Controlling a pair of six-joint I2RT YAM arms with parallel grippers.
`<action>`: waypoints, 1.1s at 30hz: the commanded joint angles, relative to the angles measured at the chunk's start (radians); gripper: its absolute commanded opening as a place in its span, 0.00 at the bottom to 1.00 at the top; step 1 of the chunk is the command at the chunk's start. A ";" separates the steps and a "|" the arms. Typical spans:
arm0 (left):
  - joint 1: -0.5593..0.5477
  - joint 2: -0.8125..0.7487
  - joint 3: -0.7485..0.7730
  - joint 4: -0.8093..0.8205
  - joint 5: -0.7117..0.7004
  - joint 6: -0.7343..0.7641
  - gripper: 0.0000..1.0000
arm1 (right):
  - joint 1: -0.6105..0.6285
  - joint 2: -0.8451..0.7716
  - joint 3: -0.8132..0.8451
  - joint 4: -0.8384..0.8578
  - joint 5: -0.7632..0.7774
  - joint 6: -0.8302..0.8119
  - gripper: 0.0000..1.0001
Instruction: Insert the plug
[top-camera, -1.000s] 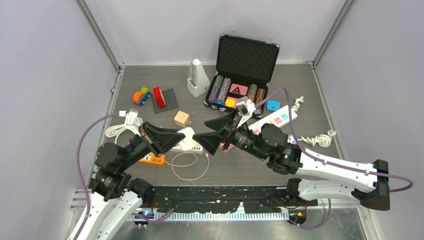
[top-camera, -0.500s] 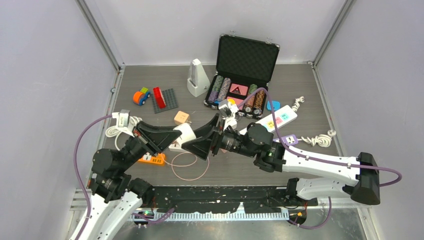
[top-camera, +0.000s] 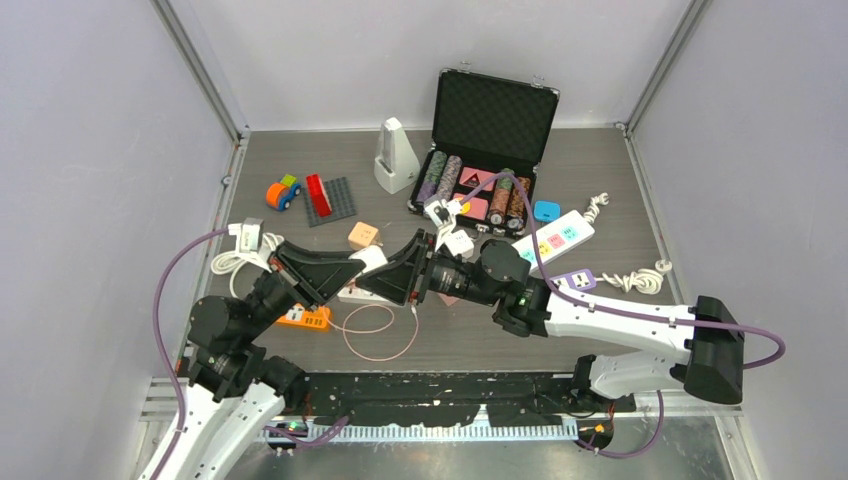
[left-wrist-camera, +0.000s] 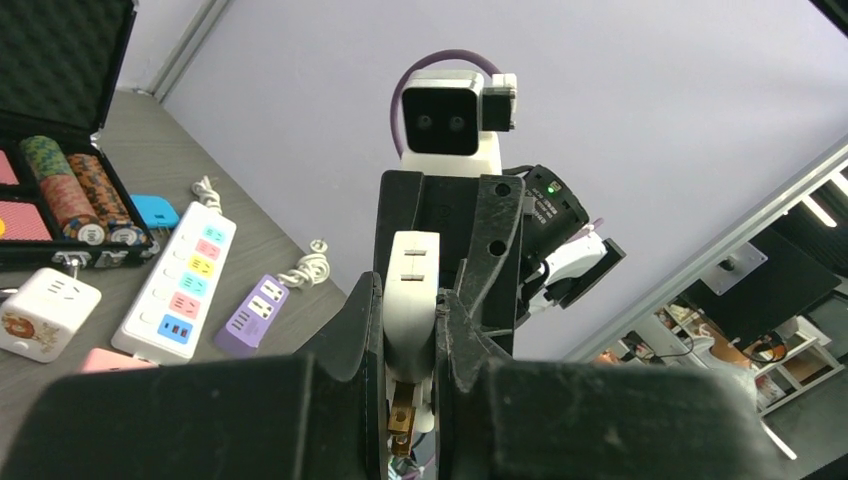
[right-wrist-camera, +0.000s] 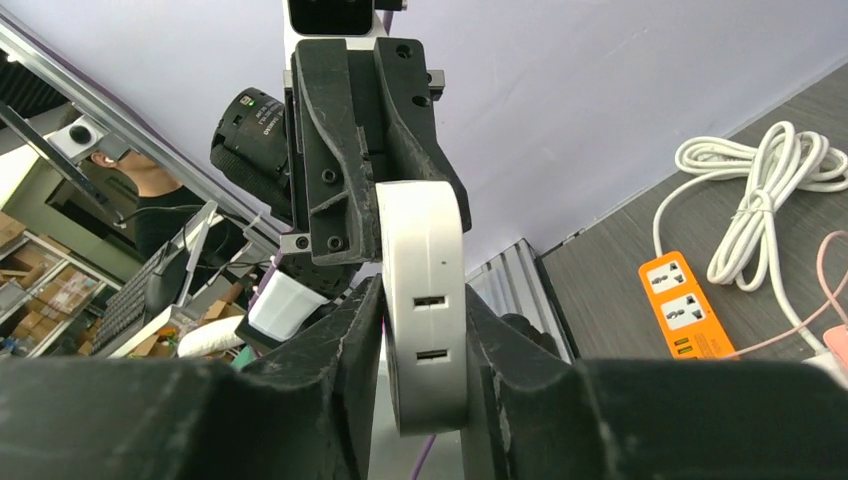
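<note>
Trouble: left jaws and right jaws both squeeze the plug (left-wrist-camera: 412, 300); pulling apart could twist or drop it.

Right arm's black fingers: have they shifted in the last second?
Yes. The right fingers slid a little left and closed in around the white charger block.

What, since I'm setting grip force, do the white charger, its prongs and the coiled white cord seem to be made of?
The white charger looks like hard plastic: a smooth satin shell with moulded USB slots. Its prongs look like metal, brass-coloured and shiny. The coiled white cord is probably sheathed in soft plastic or rubber: matte, lying in loose loops.
</note>
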 joint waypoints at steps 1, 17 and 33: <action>0.002 0.004 -0.008 0.064 0.005 -0.013 0.00 | -0.011 0.005 0.053 0.068 -0.014 0.059 0.31; 0.002 -0.014 0.012 -0.142 -0.082 0.056 0.82 | -0.038 0.009 0.036 0.057 -0.019 0.098 0.05; 0.039 0.212 0.216 -1.117 -0.930 0.092 1.00 | -0.126 -0.130 -0.085 -0.261 0.233 -0.115 0.05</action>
